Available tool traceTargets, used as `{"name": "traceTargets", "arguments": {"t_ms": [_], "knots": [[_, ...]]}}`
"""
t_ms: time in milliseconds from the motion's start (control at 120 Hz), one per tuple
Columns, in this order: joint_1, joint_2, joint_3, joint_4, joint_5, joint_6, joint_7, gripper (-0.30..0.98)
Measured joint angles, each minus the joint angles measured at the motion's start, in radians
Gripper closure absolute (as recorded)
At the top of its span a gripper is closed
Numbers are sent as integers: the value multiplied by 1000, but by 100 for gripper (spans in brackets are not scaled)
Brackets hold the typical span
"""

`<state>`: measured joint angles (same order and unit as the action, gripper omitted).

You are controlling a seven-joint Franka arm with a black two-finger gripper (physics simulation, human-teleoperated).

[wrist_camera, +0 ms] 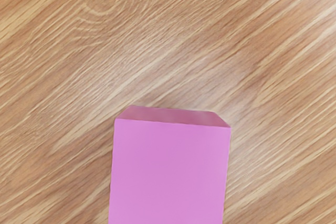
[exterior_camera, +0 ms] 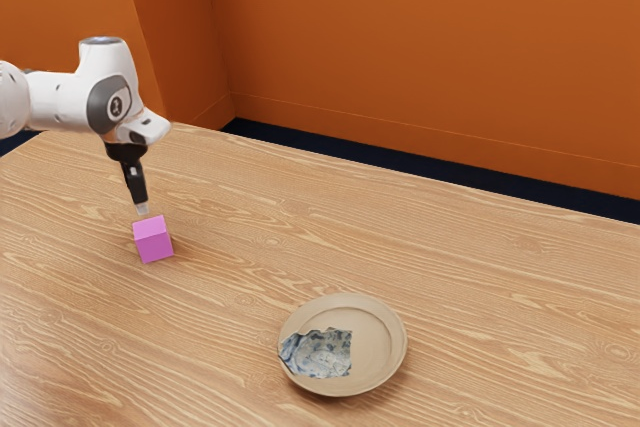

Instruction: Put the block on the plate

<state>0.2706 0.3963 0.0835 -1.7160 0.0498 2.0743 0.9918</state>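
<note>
Black metal-look gripper (exterior_camera: pixel 142 209): spread or pressed together, can't tell tbh
Pink cube-shaped block (exterior_camera: pixel 154 242): on wooden table (exterior_camera: pixel 480 287), just under gripper, so probably down next
Round beige plate (exterior_camera: pixel 382 341): well apart, exterior view's right

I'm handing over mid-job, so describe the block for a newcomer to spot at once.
On the wood-grained table, follow the white arm in from the exterior view's left. Just below the end of its black tool is the block, a plain pink cube. Its flat square faces set it apart from the round beige plate and the ragged blue-patterned patch on it.
</note>
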Motion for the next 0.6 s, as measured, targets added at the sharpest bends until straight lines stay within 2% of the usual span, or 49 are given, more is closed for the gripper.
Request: {"name": "traceTargets", "arguments": {"t_ms": [275, 600], "knots": [[-5, 44, -1, -45, -7, 68, 96, 0], [-3, 112, -1, -47, -23, 184, 129, 0]]}}
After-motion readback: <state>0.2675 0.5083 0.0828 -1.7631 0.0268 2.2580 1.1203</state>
